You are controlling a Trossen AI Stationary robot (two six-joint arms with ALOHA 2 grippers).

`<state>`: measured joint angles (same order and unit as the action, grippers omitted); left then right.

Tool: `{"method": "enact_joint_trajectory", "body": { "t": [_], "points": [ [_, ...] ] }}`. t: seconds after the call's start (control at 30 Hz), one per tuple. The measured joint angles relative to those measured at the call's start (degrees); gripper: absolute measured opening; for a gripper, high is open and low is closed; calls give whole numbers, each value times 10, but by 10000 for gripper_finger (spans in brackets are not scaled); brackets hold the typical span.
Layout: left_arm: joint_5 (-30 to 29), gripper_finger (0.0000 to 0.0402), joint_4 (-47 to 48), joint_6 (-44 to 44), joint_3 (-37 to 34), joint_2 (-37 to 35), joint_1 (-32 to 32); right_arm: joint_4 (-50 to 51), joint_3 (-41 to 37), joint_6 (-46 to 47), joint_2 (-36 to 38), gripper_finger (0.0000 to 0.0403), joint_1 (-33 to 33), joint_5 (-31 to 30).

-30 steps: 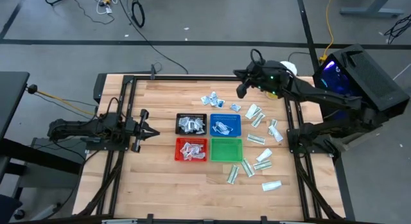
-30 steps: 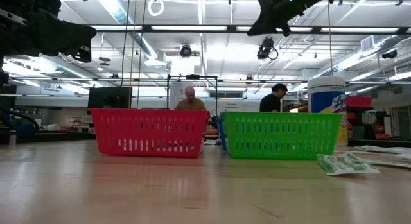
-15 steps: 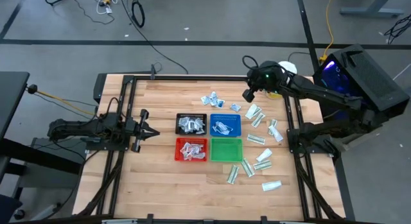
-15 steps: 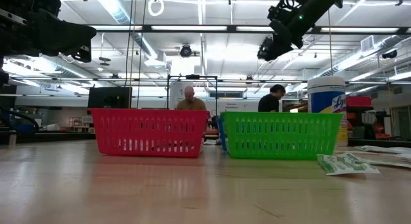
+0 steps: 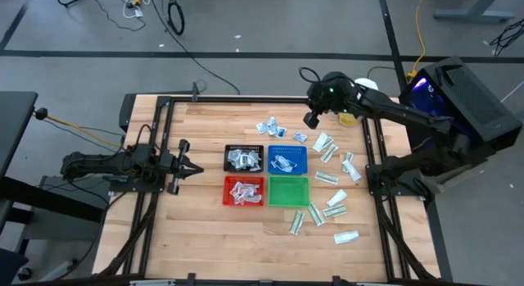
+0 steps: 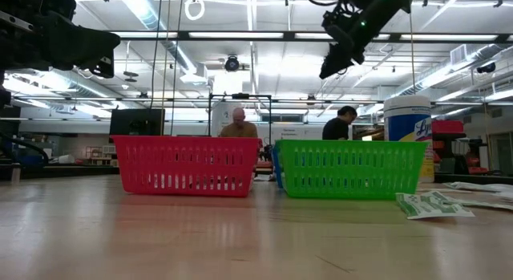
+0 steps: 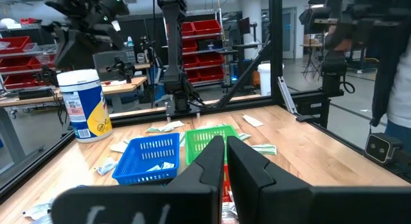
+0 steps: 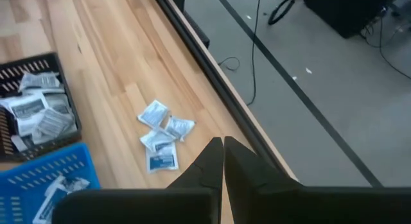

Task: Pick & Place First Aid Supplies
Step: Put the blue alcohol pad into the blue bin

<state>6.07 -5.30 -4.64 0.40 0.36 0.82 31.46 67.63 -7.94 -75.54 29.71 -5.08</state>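
Observation:
Squarish white-and-blue packets (image 5: 274, 129) lie flat on the wood near the table's far edge, and they also show in the right wrist view (image 8: 160, 139). Longer white-and-green packets (image 5: 330, 148) are scattered flat along the right side. More packets lie in the black tray (image 5: 244, 158), the blue tray (image 5: 287, 159) and the red tray (image 5: 244, 190). My right gripper (image 5: 309, 120) (image 8: 223, 149) hangs shut high above the far right of the table, tipped downward toward the far edge near the squarish packets. My left gripper (image 5: 200, 165) (image 7: 225, 150) rests shut and level at the left side.
A green tray (image 5: 288, 190) stands beside the red one. A big white jar with a yellow label (image 6: 409, 131) stands at the far right, under my right arm. A dark frame rail (image 8: 212, 76) runs along the table's far edge. People show in the room beyond.
My right gripper has tipped its fingers downward, rolled a little and sunk slightly above the far right of the table. It has stayed shut with nothing in it.

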Motion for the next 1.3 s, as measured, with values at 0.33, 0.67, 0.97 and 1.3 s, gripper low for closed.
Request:
{"method": "enact_joint_trajectory", "body": {
  "t": [0.33, 0.67, 0.97, 1.3],
  "points": [
    [0, 25, 0, 0, 0, 0, 0, 46, 119, -1, -107, 18, -15, 2],
    [0, 25, 0, 0, 0, 0, 0, 49, 171, -6, -196, 18, -30, 39],
    [0, 25, 0, 0, 0, 0, 0, 17, 172, 51, -264, 50, -40, 167],
    [0, 25, 0, 0, 0, 0, 0, -7, 172, 120, -294, 168, -50, 161]
  ]
}}
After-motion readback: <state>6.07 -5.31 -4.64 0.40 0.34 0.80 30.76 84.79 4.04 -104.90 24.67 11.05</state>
